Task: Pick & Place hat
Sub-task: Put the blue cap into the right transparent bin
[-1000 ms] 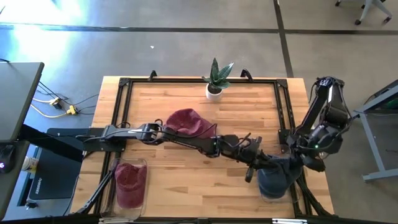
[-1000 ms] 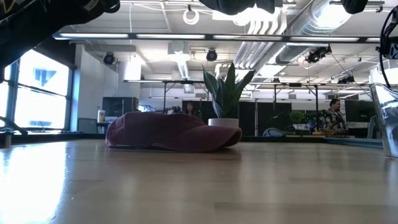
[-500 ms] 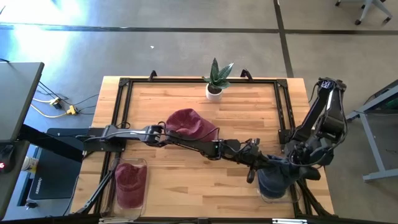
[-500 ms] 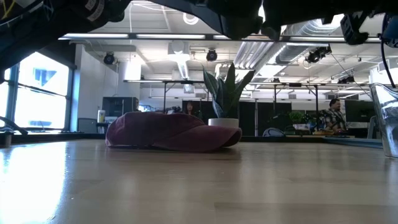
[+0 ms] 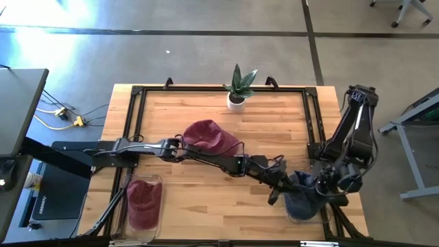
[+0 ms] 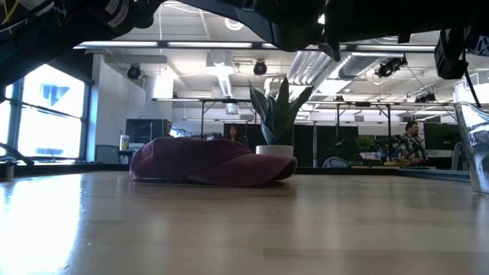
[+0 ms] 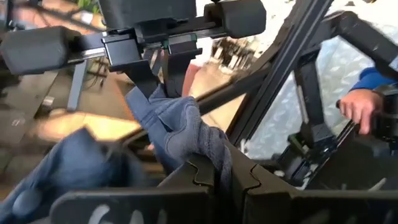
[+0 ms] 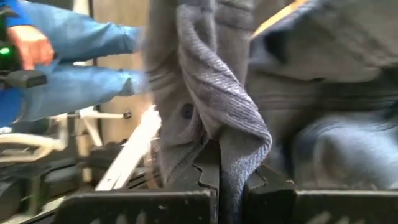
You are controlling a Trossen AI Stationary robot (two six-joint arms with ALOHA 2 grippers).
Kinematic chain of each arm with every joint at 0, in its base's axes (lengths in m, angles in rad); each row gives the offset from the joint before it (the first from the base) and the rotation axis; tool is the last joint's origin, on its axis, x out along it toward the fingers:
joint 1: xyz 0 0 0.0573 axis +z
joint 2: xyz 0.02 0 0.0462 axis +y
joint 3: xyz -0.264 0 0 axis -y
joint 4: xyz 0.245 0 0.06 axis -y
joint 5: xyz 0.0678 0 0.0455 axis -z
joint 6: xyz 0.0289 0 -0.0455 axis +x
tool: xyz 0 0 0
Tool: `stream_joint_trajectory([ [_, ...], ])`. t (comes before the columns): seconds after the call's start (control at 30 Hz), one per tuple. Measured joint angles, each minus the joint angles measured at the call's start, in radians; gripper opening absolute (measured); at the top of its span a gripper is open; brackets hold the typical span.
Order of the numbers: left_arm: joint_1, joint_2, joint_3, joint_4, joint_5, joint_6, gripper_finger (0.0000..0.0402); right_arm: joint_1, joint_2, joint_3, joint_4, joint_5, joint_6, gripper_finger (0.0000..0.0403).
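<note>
From above, you have the left arm stretched across the table [image 5: 206,202] from its left edge toward the front right corner, where the left gripper [image 5: 291,185] meets the blue-grey hat [image 5: 303,199]; that hat sits bunched at the front right corner, over a clear container whose outline is hard to make out. The right gripper [image 5: 328,184] comes down on the same hat from the right edge. A maroon hat [image 5: 206,135] lies near the table's middle, a potted plant [image 5: 238,88] stands at the back edge, and a clear bin [image 5: 143,202] holding maroon fabric sits at the front left corner. At table height, you see the maroon hat [image 6: 210,162] flat on the wood with the plant [image 6: 276,116] behind it; people show in the room beyond. In the left wrist view, the left gripper [image 7: 221,177] is pinched narrow on a fold of the blue-grey hat [image 7: 180,127], with the right gripper [image 7: 163,65] gripping the cloth's far end. In the right wrist view, the right gripper [image 8: 230,177] is likewise clamped on the hat [image 8: 217,99]; a person's sleeve [image 8: 81,59] shows beyond.
</note>
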Motion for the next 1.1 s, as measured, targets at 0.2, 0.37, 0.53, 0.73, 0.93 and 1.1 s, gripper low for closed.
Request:
stream_joint_trajectory([
  [0.2,0.000,0.000,0.000,-0.043,-0.050,0.087,0.0000,-0.001,-0.059,-0.113,0.006,0.117,-0.082,0.0000],
  [0.37,0.001,0.000,0.000,-0.063,-0.098,0.103,0.0000,-0.003,-0.081,-0.189,0.028,0.182,-0.162,0.0003],
  [0.53,0.001,0.000,0.000,-0.126,-0.117,0.104,0.0016,-0.003,-0.080,-0.208,0.024,0.199,-0.146,0.0036],
  [0.73,0.013,-0.002,0.002,-0.113,-0.037,0.096,0.0087,-0.003,-0.080,-0.113,-0.057,0.195,-0.092,0.0119],
  [0.93,0.050,-0.031,0.002,-0.151,0.040,-0.035,0.0118,-0.003,-0.081,0.025,-0.243,0.046,0.078,0.0164],
  [1.1,0.064,-0.068,0.003,-0.248,0.035,0.012,0.0119,-0.003,-0.080,0.049,-0.299,-0.109,0.108,0.0154],
])
